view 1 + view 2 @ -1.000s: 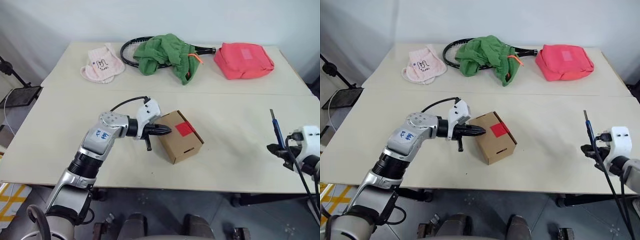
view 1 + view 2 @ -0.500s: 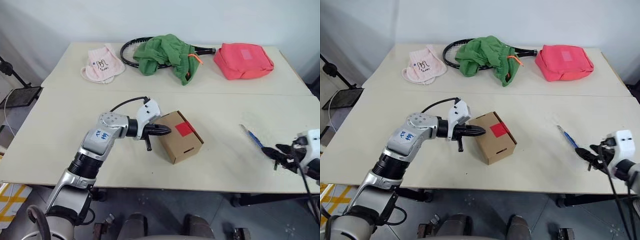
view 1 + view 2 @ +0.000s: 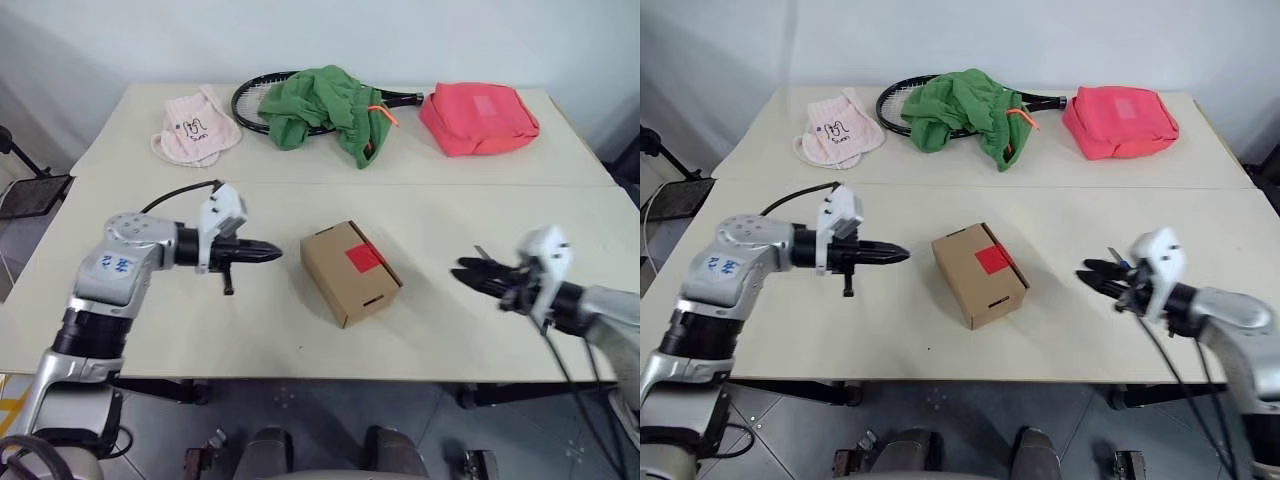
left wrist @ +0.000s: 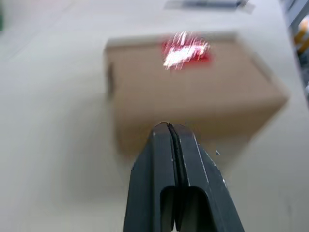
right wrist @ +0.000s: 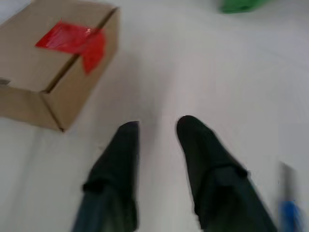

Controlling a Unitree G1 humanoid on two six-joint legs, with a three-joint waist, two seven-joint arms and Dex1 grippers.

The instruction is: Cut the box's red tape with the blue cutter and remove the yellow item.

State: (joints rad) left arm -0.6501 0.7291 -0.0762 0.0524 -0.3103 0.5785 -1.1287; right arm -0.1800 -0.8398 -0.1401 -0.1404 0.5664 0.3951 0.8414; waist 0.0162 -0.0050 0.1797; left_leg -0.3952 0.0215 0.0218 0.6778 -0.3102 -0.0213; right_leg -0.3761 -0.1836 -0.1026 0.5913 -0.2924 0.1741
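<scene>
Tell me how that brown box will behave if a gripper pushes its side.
The box is small, thin cardboard, so it is probably light and would slide on the smooth table. It sits flat and low, so tipping seems unlikely. Its thin walls may dent.

Both head eyes look forward and down over the worktop. Each wrist camera sits low and close, with the box at twelve o'clock in the left one and at the upper left in the right one.

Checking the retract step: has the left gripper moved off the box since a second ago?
Yes. The left gripper was at the left edge of the box; now it stands apart from it, pulled back toward the robot's left, with a clear gap between them.
</scene>
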